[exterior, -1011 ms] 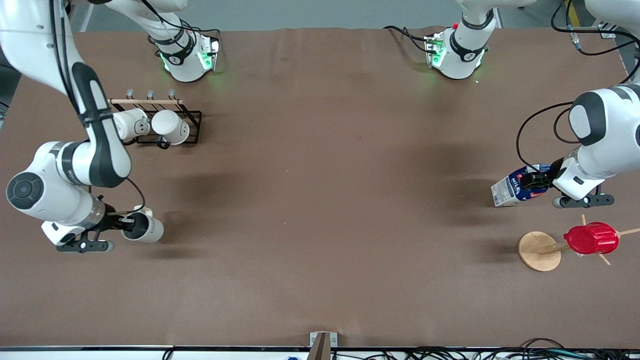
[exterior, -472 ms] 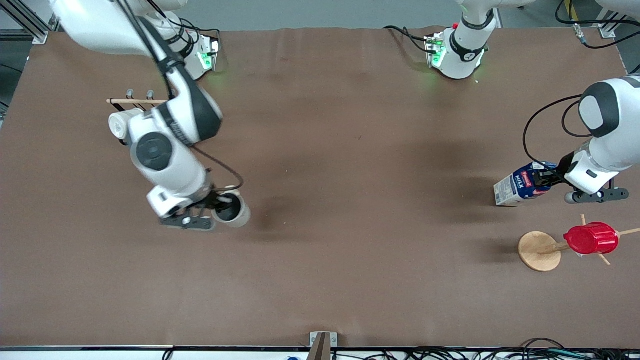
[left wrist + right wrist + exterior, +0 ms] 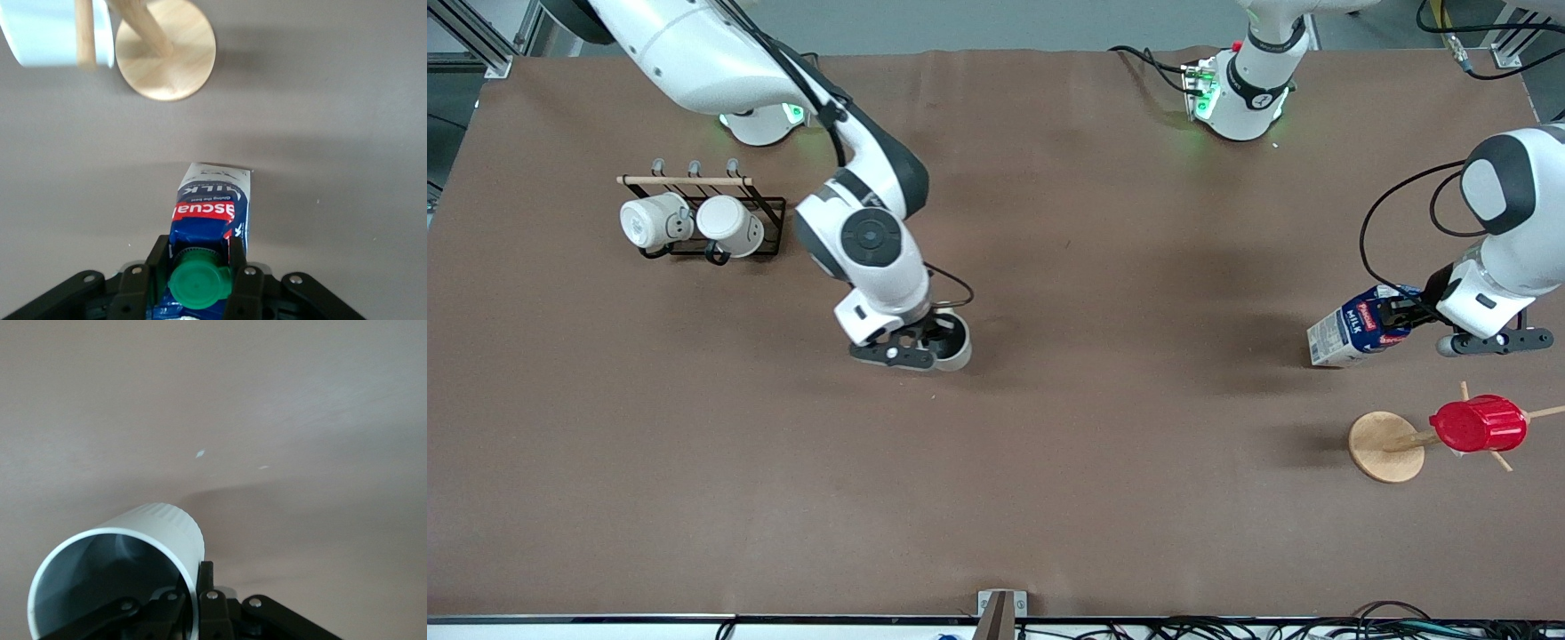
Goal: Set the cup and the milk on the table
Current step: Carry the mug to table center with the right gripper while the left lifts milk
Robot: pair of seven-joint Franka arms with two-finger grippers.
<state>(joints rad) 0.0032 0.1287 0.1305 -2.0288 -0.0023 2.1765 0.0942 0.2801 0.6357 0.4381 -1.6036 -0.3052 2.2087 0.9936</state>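
Note:
The cream-white cup [image 3: 955,348] is about upright in my right gripper [image 3: 930,341], over the middle of the brown table [image 3: 1049,498]. In the right wrist view the fingers pinch the cup's [image 3: 127,553] rim wall, one inside and one outside, at my right gripper [image 3: 195,603]. My left gripper [image 3: 1403,315] is shut on the top of the blue and white milk [image 3: 1352,332], which hangs tilted just over the table at the left arm's end. In the left wrist view the fingers clamp the milk [image 3: 215,207] beside its green cap [image 3: 199,285], at my left gripper [image 3: 200,270].
A black wire rack [image 3: 769,209] with two white mugs [image 3: 694,224] stands toward the right arm's end. A wooden peg stand [image 3: 1385,446] carrying a red ribbed cup [image 3: 1478,424] stands nearer the front camera than the milk; its round base also shows in the left wrist view [image 3: 165,50].
My right arm has swung the cup from the right arm's end of the table to over the middle. My left gripper has shifted slightly with the milk.

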